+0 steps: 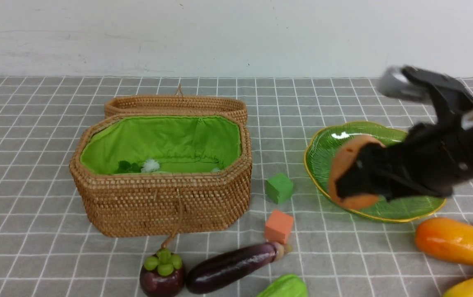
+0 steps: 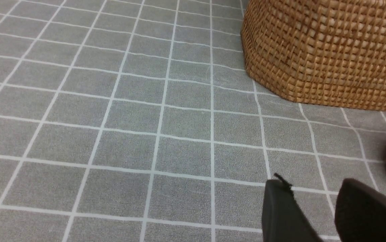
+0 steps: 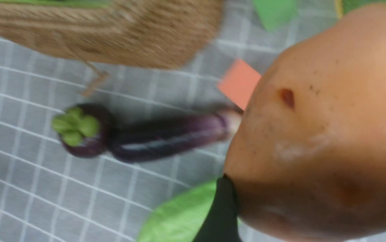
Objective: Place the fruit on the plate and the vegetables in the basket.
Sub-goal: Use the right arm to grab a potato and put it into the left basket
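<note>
Potato [image 1: 343,159] in the right hand [image 1: 356,177], over the plate's [image 1: 405,208] left part

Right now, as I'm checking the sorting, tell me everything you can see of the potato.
The potato is a tan-orange, lumpy oval with smooth, plastic-looking skin, fine dark specks and one small dimple. The right gripper clamps it, and its black fingers hide the potato's middle. In the front view the potato overlaps the left part of the green plate. Whether it touches the plate cannot be told.
</note>
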Controlling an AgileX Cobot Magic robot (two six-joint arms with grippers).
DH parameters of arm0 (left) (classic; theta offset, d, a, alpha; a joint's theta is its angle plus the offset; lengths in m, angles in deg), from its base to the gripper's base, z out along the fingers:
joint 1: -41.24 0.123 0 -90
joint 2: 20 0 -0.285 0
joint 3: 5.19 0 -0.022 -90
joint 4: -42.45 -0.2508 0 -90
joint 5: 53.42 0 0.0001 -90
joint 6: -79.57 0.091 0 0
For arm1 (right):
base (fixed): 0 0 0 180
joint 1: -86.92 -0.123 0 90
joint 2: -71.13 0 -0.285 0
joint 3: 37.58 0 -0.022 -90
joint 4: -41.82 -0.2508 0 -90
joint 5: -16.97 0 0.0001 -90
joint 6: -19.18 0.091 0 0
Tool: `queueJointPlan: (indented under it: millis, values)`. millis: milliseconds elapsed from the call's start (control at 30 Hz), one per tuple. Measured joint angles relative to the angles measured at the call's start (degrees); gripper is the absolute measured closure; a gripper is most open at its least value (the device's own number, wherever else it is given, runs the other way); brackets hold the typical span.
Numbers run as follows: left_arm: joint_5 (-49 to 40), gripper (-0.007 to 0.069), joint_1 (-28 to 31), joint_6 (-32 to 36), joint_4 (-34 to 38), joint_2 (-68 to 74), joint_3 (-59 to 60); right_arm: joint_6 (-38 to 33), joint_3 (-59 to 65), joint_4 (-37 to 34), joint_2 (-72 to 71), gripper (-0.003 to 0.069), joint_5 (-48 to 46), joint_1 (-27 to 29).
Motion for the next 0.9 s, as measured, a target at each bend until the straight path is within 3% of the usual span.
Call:
queueJointPlan:
  millis: [400,633,900]
  values:
    - [0.0,0.0386,0.0,0.0,0.0,0.0,0.0,-5.5,-29.0,0.6,20.4,0.0057,-2.8,-12.4]
    - [0.0,0.0386,0.0,0.0,0.0,0.0,0.0,-7.9,-40.4,0.7,31.2,0.0057,3.4,-14.8]
    - [0.0,0.0386,0.0,0.0,0.0,0.0,0.0,-7.8,-41.6,2.8,38.4,0.0057,8.2,-15.3]
